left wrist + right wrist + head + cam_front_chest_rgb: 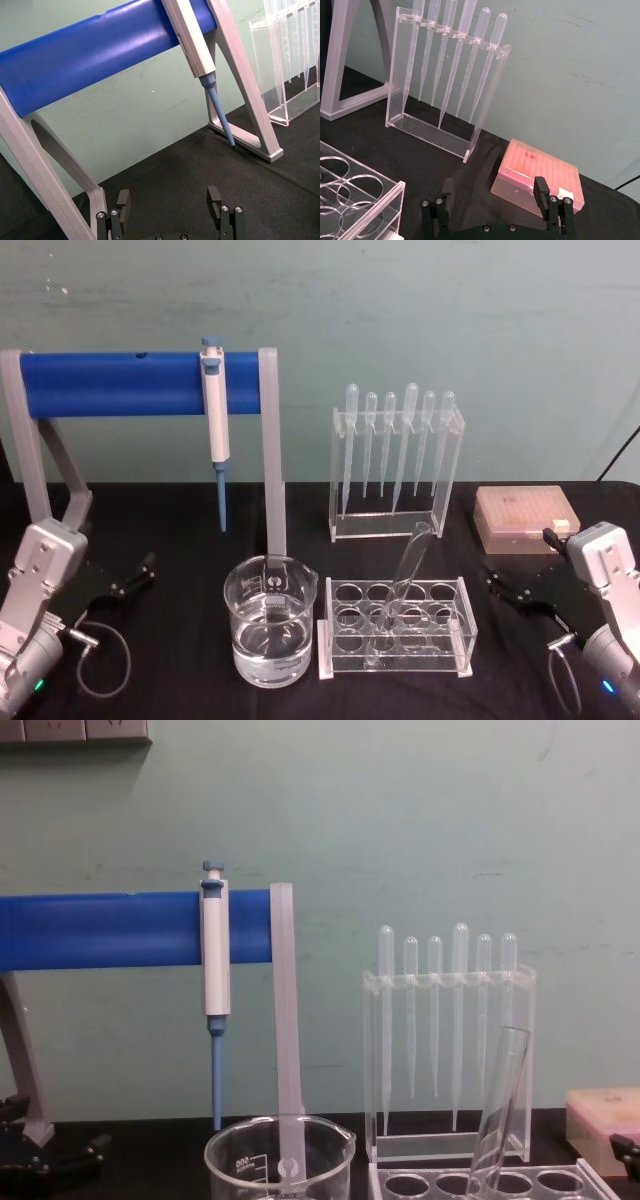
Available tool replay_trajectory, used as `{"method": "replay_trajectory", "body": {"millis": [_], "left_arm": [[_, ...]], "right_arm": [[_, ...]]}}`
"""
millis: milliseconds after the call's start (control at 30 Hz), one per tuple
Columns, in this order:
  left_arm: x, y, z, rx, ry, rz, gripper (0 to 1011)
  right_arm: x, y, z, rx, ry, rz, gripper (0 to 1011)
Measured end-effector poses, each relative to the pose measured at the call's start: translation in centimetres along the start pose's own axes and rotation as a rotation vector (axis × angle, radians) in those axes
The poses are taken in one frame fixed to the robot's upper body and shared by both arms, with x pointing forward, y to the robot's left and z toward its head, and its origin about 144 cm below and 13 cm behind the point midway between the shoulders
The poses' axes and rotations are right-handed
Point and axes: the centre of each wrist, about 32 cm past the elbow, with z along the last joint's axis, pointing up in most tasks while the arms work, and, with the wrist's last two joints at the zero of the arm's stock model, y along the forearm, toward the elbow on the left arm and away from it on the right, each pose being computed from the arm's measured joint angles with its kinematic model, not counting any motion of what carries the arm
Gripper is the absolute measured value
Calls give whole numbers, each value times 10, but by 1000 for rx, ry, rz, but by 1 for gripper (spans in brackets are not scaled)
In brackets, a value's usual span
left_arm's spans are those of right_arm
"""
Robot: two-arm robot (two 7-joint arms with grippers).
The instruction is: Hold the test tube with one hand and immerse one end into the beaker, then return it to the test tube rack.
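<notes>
Test tube sits in the rack, tilted, since the hole is wider than the tube. Its open top sticks up above the rack, which leaves room to grab it. Beaker, part full of water, is just beside the rack on its left, so likely a short carry. Left hand hovers at the table edge, fingers spread wide and empty. Right hand is the same on its side, nearer the tube. No grasp yet.
</notes>
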Motion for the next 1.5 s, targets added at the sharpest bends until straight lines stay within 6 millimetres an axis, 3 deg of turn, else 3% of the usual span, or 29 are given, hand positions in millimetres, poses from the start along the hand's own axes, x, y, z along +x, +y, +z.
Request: {"method": "replay_trajectory", "body": {"millis": [400,767,867,967,1300,1500], "left_arm": [[0,0,0,0,0,0,1000],[0,0,0,0,0,0,1000],[0,0,0,0,0,0,1000],[0,0,0,0,0,0,1000],[0,0,0,0,0,0,1000],[0,0,0,0,0,0,1000]], "right_arm": [[0,-3,0,3,2,-3,1000],[-1,-55,9,59,-29,1,1000],[-7,-71,18,91,-2,95,1000],[-17,-75,22,122,58,188,1000],[-51,-52,30,210,211,271,1000],[-64,-25,41,207,417,243,1000]]}}
